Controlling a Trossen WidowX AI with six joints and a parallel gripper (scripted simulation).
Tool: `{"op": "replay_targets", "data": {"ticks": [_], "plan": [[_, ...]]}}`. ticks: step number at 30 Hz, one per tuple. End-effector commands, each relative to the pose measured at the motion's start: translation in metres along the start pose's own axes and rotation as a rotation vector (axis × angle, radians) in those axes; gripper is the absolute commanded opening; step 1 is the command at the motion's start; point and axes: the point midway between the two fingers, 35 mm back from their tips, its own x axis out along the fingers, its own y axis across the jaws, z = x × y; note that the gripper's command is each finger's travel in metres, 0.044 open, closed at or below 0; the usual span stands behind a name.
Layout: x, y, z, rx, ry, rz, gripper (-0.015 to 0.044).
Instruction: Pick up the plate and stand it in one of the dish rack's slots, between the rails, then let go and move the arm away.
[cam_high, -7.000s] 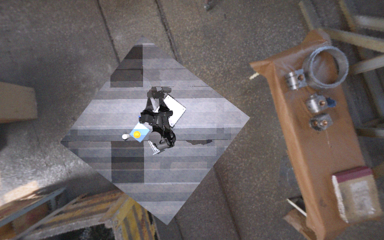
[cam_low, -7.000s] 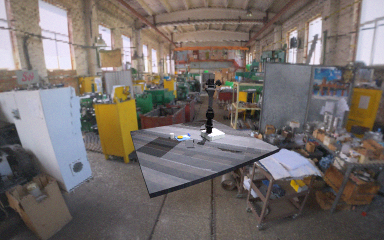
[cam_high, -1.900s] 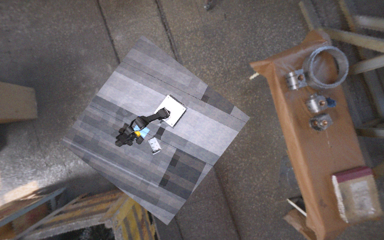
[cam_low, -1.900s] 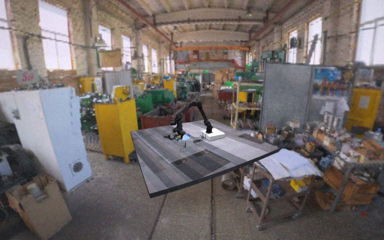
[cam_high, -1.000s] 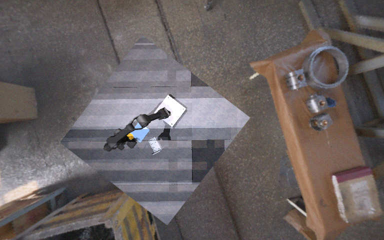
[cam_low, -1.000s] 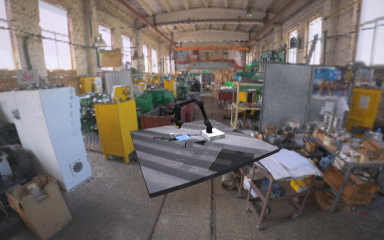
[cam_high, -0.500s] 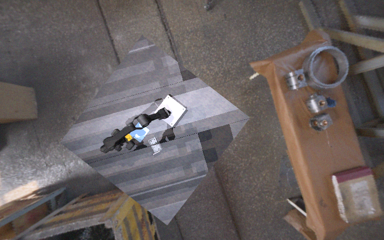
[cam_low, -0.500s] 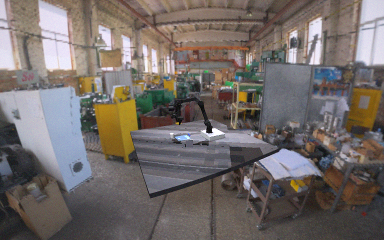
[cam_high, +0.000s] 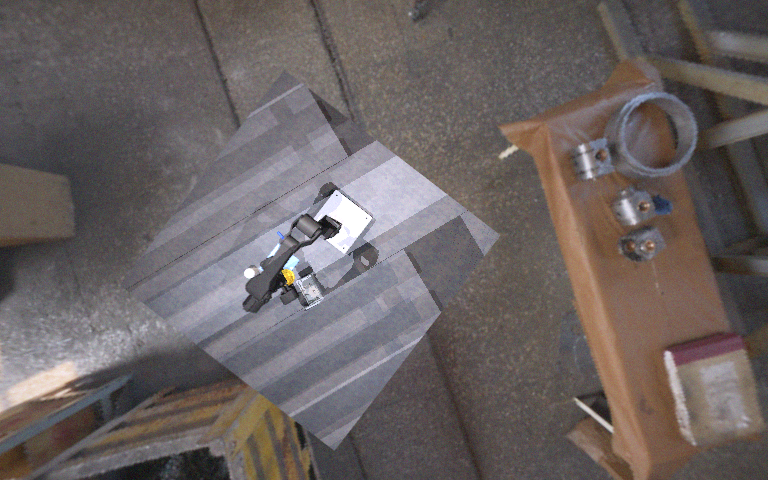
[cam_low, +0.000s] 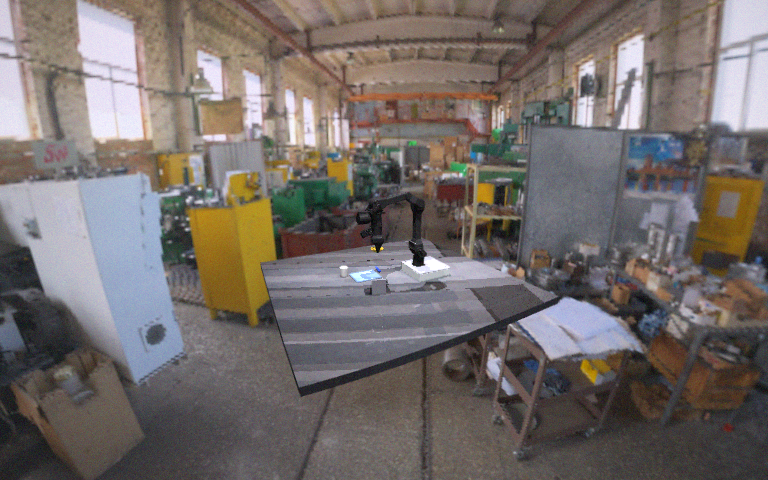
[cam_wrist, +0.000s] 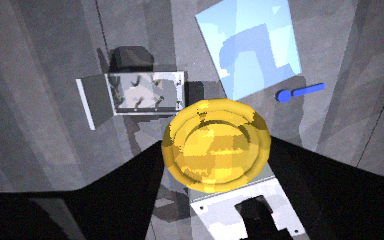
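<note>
Yellow plate is held above the table, and it is clamped between the fingers of the gripper. By its round shape, no long axis is given to the plate. Its broad face is turned to the wrist camera; in exterior view only a thin, almost level band is seen, so the plate is kept nearly flat, not on edge.

Dish rack is placed on the table, its long side pointed roughly to the table's bottom corner of the top view. Between the plate and that corner the rack is found, and its slots are not entered by the plate. Toward the left corner a white cup is set. Blue sheet is laid near the rack.
</note>
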Motion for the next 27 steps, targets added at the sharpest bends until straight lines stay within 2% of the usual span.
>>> {"op": "replay_targets", "data": {"ticks": [1, 6, 16, 27], "plan": [[0.000, 0.003, -0.009, 0.046, -0.009, 0.007, 0.0000], [0.007, 0.006, -0.006, 0.019, -0.002, 0.039, 0.0000], [0.045, 0.026, 0.012, -0.162, 0.007, 0.259, 0.0000], [0.078, 0.040, 0.027, -0.365, -0.061, 0.500, 0.0000]]}}
